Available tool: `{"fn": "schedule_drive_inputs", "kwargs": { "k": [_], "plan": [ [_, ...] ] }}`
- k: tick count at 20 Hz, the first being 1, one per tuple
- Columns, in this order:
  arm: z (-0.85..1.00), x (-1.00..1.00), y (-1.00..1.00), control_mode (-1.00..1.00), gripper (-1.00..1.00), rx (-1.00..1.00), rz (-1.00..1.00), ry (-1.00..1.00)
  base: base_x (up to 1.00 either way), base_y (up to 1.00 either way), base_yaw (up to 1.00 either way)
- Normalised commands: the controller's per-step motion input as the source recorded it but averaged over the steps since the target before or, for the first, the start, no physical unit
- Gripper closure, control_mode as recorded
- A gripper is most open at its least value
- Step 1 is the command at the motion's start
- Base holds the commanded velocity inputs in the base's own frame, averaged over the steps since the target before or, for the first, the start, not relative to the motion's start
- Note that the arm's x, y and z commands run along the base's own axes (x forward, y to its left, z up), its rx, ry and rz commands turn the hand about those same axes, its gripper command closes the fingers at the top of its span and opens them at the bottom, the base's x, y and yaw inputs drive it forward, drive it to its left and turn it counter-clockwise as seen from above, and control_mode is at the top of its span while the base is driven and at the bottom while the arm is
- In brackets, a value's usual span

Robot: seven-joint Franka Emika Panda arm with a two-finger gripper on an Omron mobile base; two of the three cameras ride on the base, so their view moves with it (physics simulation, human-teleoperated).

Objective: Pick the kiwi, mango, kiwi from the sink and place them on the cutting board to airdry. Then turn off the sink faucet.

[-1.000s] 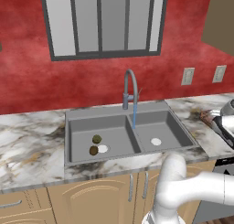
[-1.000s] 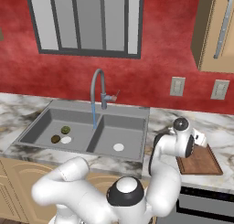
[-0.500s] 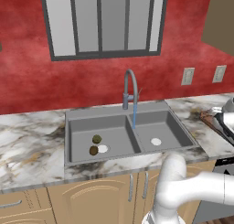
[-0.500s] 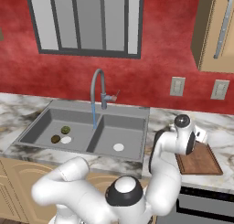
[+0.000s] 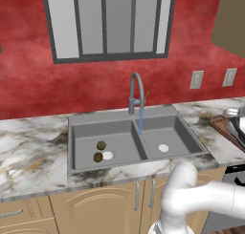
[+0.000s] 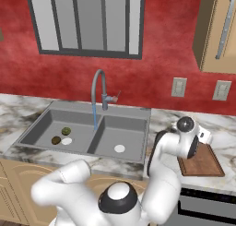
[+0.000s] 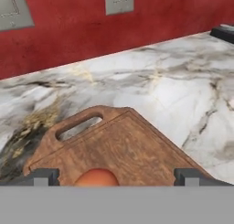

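Two kiwis lie in the left basin of the grey sink by its white drain: an olive-green kiwi and a darker brown kiwi. The orange mango rests on the reddish-brown cutting board right of the sink. My gripper hangs open just over the board, its fingertips standing wide on either side of the mango without touching it. The sink faucet pours a blue stream onto the divider between the basins.
Marble counter surrounds the board, with the red wall and two outlets behind. A dark stove edge sits beyond the board. My white arm crosses the counter front between sink and board.
The hand has risen slightly over the cutting board. The kiwis and the water stream are as before.
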Motion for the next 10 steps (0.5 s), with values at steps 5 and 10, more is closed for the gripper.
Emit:
{"fn": "schedule_drive_inputs", "kwargs": {
  "k": [5,10],
  "plan": [
    [0.23,-0.30,0.16,-1.00,-1.00,-0.05,0.09,-0.11,0.00,0.00,0.00],
    [0.58,-0.35,0.17,-1.00,-1.00,-0.09,0.09,-0.10,0.00,0.00,0.00]
  ]
}}
